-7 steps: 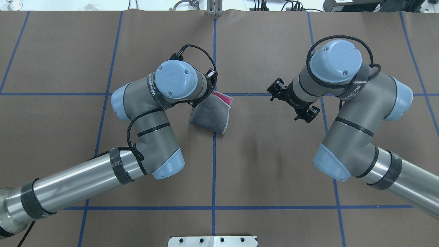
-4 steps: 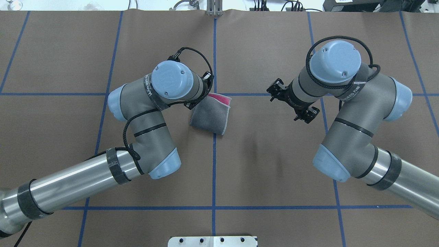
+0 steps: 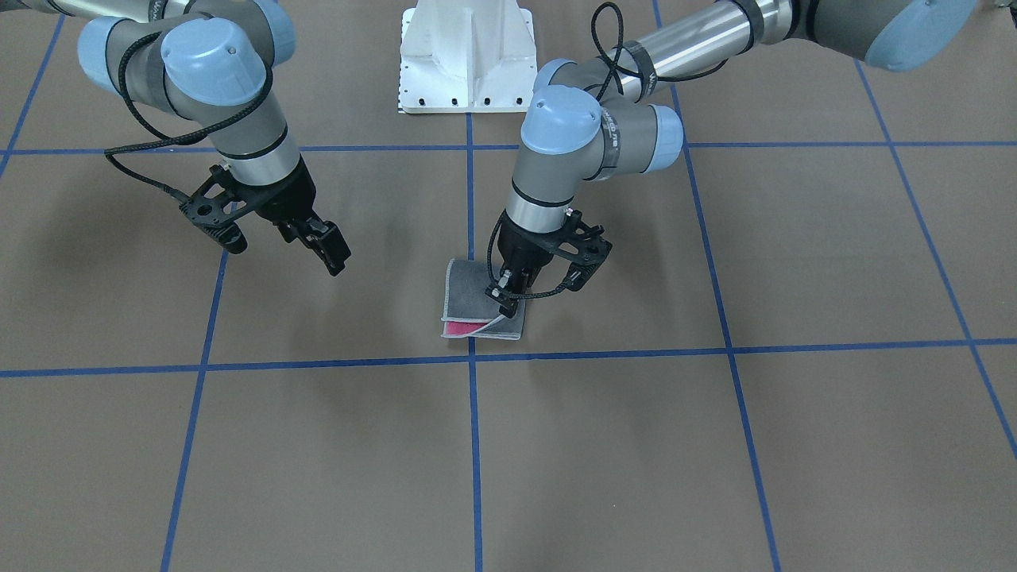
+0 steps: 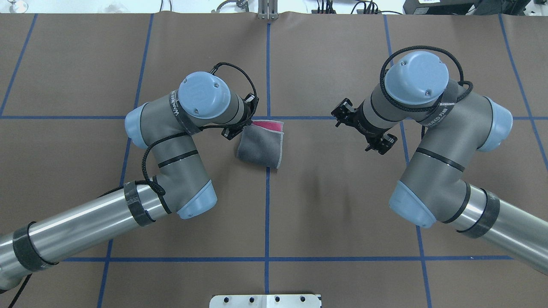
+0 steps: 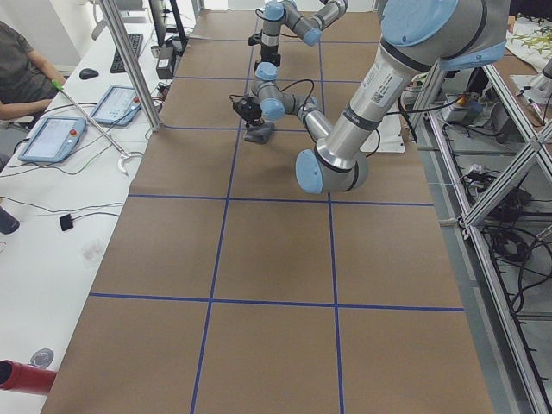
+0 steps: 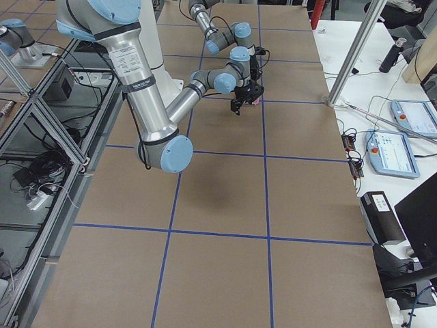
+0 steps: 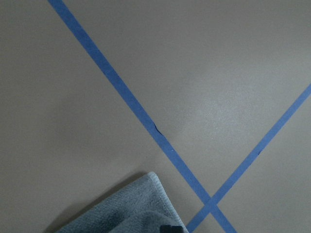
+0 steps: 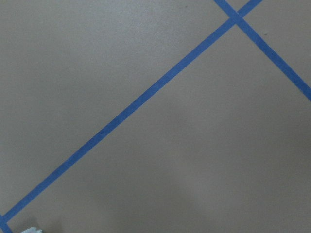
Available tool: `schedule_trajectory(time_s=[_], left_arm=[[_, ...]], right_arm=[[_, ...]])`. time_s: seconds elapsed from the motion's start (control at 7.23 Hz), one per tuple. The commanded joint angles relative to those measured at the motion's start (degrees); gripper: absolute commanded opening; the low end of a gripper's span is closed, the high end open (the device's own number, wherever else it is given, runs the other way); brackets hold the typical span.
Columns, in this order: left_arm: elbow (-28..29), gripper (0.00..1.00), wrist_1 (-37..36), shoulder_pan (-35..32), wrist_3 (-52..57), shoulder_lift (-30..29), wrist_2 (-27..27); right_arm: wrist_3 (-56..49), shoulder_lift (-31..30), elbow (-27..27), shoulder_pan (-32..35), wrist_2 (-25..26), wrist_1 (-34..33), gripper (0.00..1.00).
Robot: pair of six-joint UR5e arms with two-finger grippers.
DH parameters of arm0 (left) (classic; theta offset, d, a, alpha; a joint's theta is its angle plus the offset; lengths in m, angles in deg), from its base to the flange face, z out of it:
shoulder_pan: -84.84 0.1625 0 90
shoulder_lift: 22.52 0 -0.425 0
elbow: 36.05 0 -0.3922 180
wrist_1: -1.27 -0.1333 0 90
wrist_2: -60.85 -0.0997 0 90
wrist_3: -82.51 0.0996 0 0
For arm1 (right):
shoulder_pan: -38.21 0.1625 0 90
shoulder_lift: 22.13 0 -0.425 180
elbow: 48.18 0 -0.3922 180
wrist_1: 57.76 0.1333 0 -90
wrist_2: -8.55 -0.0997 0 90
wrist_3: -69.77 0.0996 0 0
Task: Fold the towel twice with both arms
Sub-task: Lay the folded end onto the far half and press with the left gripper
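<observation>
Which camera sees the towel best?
The overhead view: almost the whole towel shows, grey with a pink strip. In the front view the left fingers cover part; the side views show it tiny; the wrist views catch only corners.

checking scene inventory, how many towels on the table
1. The towel lies folded at the central tape line, grey face up, a pink strip showing at its edge away from the robot. No other is visible.

The small grey-and-pink terry towel (image 7: 121,211) ran off the left wrist view's lower edge, was a mere corner sliver in the right's, and lay partly behind the black left gripper (image 3: 539,292).
</observation>
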Motion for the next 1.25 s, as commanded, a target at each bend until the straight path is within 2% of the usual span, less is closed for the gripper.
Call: schedule_trajectory(time_s=[0.0,0.28,0.42,0.55,0.83,1.11], left_arm=[[0.4,0.0,0.2,-1.7,0.1,0.0,0.0],[2.1,0.0,0.3,-1.2,0.1,0.0,-0.1],[2.1,0.5,0.3,-1.0,0.1,0.0,0.0],[1.8,0.71,0.3,-1.1,0.1,0.0,0.0],[-0.9,0.73,0.3,-1.1,-0.6,1.6,1.6],[-1.2,0.73,0.4,0.4,-2.2,1.9,1.3]], right_arm=[[0.1,0.2,0.0,-0.1,0.0,0.0,1.0],[0.0,0.0,0.1,-0.2,0.0,0.0,1.0],[0.0,0.0,0.1,-0.3,0.0,0.0,1.0],[0.0,0.0,0.2,-0.3,0.1,0.0,1.0],[0.1,0.3,0.2,-0.3,0.1,0.0,1.0],[0.0,0.2,0.2,-0.3,0.1,0.0,1.0]])
